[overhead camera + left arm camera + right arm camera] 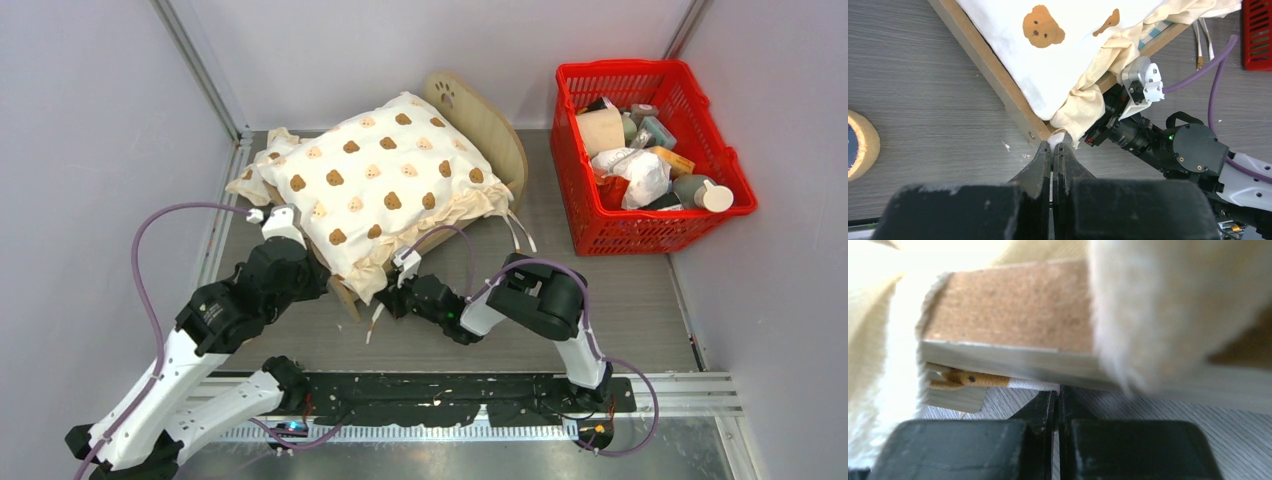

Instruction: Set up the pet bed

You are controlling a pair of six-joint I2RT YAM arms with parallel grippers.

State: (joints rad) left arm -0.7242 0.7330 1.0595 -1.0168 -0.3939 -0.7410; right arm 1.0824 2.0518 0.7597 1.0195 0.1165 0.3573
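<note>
Left pincer (1053, 147) together, pet bed (1015, 112) corner just ahead. Right pincer (1057, 395) together too, rail just above. Tie (1025, 384) pinched? Can't tell. Risk: a tug drags cushion (1038, 60) askew, bed skids.

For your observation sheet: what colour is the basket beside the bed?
The basket is red; top external view.

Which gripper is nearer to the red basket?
Right. The right gripper is at the pet bed's near corner, left of the red basket; the left gripper is beside it, farther left.
</note>
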